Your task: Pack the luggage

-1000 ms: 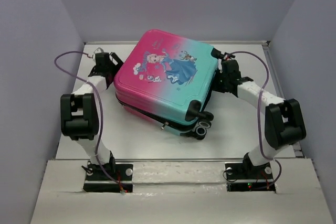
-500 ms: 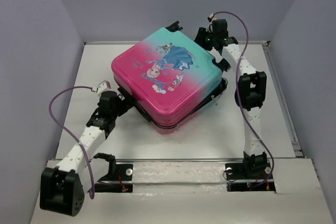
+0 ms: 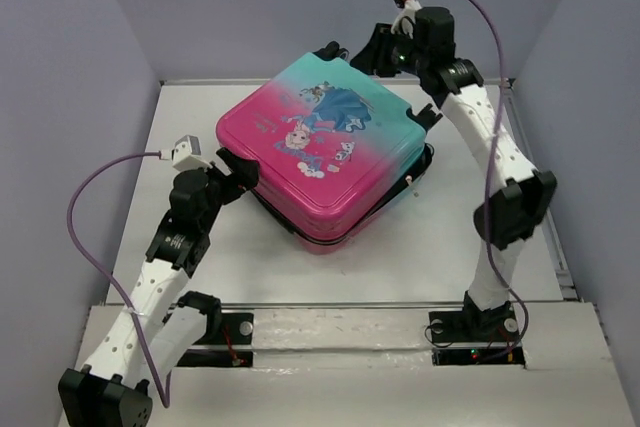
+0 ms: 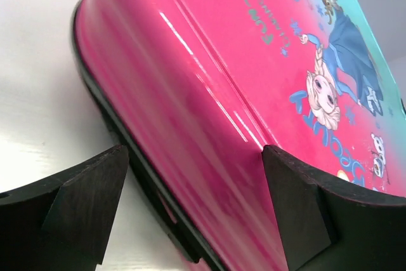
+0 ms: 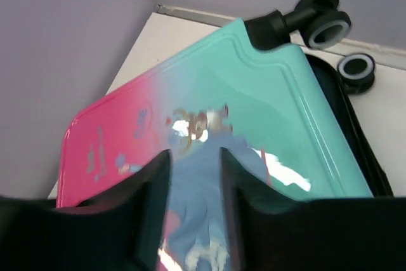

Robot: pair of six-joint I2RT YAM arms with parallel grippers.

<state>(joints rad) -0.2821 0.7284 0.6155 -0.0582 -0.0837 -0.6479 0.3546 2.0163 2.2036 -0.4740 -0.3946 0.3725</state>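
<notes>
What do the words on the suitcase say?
Small green lettering on the pink lid of the luggage: upside down, too blurred to read.
Large blue lettering beside the princess: upside down and partly cut off, cannot be read for sure.
No other words or numbers show.

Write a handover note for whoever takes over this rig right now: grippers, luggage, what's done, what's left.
Left gripper: open, fingers either side of the pink near-left edge of the child's suitcase, not clamped.
Right gripper: narrowly open, empty, over the teal end near the wheels.
Suitcase: flat on the table, princess print up, lid down on the lower half.
Done: lid lowered.
Left: the zip's state cannot be told; check the seam and close it.
</notes>
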